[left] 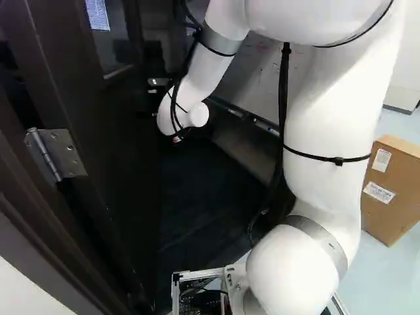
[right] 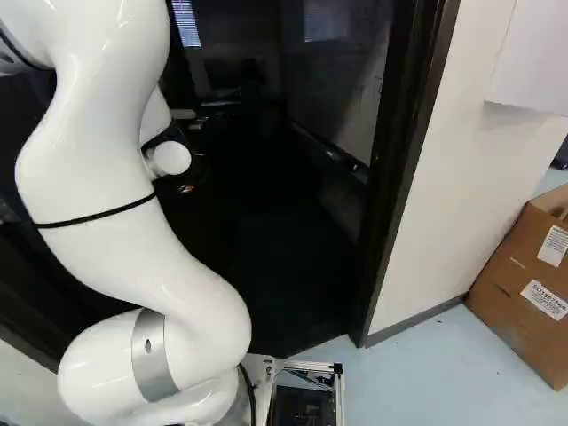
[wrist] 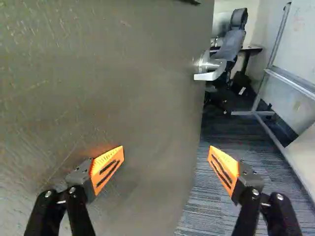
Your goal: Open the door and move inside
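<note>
In the doorway (right: 404, 169), the door (wrist: 133, 88) stands partly open ahead of my jaws, which are wide apart and hold nothing. I judge it heavy, but turning on its hinge (left: 67, 152); better I push near the free edge, below the smooth, maybe slippery handle (wrist: 210, 69).

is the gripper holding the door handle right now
No, the gripper stands open, with the door handle ahead of it, beyond its fingertips.
</note>
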